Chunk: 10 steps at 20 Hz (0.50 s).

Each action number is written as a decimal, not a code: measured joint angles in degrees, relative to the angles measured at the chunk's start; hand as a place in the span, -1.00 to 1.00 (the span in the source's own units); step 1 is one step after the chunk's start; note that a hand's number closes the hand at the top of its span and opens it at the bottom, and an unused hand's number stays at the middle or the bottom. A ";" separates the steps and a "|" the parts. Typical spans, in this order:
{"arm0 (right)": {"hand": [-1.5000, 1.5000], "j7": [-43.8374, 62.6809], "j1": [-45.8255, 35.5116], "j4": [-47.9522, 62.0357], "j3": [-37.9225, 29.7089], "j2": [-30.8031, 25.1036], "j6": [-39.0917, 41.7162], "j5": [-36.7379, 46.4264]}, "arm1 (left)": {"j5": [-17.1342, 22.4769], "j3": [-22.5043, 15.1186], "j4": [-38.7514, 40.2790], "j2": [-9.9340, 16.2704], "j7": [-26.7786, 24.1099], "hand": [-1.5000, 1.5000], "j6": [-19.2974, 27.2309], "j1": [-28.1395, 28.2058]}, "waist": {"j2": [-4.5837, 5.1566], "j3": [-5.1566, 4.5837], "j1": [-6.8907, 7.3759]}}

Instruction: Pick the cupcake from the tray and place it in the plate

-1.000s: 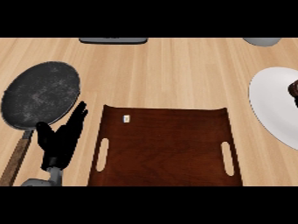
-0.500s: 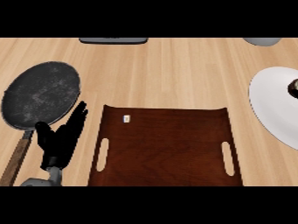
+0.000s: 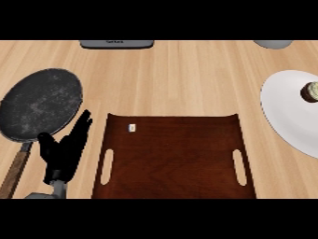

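Small frosted cupcake (image 3: 317,91) sat on round white plate (image 3: 295,116) at right of wooden surface (image 3: 182,74), off dark brown wooden tray (image 3: 175,158), so placement judged done; left hand (image 3: 63,151) rested w/ fingers spread; right hand not visible.

Left hand (image 3: 63,151): matte black all over, slim fingers and a shorter thumb. Short grey forearm (image 3: 51,192) stub at its wrist. No markings visible.
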 measured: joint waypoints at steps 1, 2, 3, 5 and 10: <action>-1.00 -0.82 1.45 -0.81 -0.51 0.14 2.22 -1.38 | 0.20 0.30 -0.32 0.30 0.64 0.00 -0.16 0.13 | -0.06 -0.04 -0.17; -1.00 -1.01 2.90 -2.26 -0.74 0.28 4.49 -2.60 | -0.24 0.12 -0.47 -0.09 0.60 0.00 0.37 0.33 | -0.13 -0.05 -0.40; -1.00 -1.18 4.59 -3.86 -0.91 0.64 6.45 -3.72 | -0.16 0.32 -0.53 -0.14 0.67 0.00 0.36 0.50 | -0.20 -0.08 -0.59; -1.00 -1.23 8.41 -7.51 -0.76 1.54 9.92 -5.34 | 0.09 0.81 -0.66 0.10 0.17 0.00 -0.18 1.14 | -0.32 -0.11 -0.87; -1.00 0.22 18.56 -19.35 1.12 5.57 15.77 -7.80 | 0.93 2.00 -0.45 0.74 1.43 0.00 -1.54 0.67 | -0.43 -0.17 -1.24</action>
